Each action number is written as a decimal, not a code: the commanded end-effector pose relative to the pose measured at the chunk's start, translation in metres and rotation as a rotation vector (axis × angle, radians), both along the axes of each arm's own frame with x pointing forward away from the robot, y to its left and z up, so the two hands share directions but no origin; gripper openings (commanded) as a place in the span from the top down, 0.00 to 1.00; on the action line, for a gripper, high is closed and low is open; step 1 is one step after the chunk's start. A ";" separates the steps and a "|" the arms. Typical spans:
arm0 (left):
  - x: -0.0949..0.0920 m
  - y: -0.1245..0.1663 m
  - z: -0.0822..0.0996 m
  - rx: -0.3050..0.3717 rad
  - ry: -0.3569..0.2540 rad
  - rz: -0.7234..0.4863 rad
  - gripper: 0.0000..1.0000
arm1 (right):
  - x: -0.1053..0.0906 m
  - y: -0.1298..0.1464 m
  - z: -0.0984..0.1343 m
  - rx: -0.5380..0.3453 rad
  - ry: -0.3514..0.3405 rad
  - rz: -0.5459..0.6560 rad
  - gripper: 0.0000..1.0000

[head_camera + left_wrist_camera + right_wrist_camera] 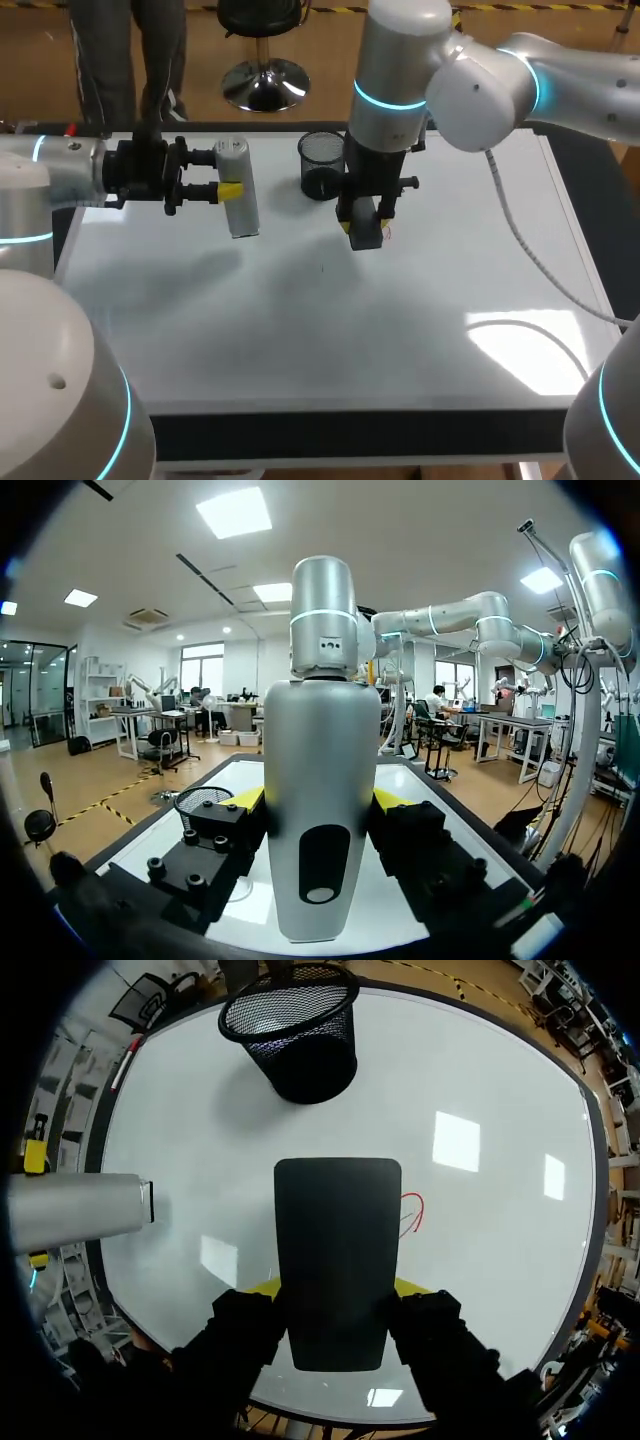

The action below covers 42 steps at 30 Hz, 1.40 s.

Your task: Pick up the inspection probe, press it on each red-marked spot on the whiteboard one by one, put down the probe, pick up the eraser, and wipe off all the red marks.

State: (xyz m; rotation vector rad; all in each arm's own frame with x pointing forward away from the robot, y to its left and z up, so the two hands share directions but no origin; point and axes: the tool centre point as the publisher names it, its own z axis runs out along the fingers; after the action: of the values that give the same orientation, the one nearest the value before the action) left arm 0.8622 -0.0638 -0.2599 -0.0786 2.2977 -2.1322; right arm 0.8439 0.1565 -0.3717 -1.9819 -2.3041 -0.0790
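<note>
1. Inspection probe: clamped in left gripper, held above whiteboard's left side, clear of the wiping.
2. Eraser: gripped by right gripper near mesh cup; red mark just beside it. Keep face flat, sweep sideways over mark.

The left arm comes in level over the table's far left corner, gripper pointing sideways, clamped on the probe. The right arm reaches past the middle, wrist upright, gripper pointing straight down, gripping the eraser.
</note>
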 end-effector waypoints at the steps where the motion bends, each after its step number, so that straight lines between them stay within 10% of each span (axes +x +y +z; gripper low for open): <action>1: -0.001 0.000 0.000 -0.001 -0.002 0.002 1.00 | 0.015 0.002 -0.016 0.013 0.039 -0.003 1.00; 42: -0.001 0.000 0.000 -0.001 -0.002 0.002 1.00 | 0.036 0.002 -0.070 0.047 0.138 -0.065 1.00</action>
State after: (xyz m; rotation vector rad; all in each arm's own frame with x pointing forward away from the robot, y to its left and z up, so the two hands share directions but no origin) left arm 0.8622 -0.0638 -0.2599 -0.0787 2.2977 -2.1322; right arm 0.8776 0.1672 -0.4269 -1.9745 -2.1396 -0.0059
